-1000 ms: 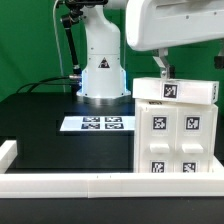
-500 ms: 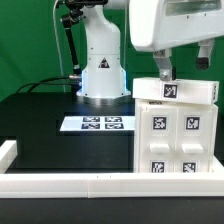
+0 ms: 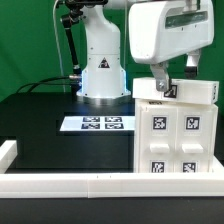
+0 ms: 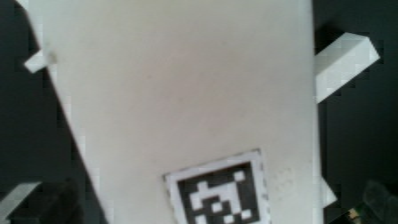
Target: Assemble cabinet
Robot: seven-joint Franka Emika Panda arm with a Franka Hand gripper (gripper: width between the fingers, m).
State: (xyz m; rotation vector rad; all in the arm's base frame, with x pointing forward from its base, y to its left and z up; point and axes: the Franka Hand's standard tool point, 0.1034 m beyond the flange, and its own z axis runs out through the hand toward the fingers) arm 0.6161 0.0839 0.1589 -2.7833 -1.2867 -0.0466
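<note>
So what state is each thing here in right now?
Gripper: at the cabinet's top, open.
Cabinet: standing upright, tags facing the exterior camera.
Drawer blocks: two, set in its front, side by side.
Marker board: lying flat on the table.
Border rail: lying along the table's edge.

The black table lies open across the frame's left and centre, the flat marker board lying on it. The cabinet fills the lower right, the rail bars the bottom edge, and the arm's base blocks the upper centre.
</note>
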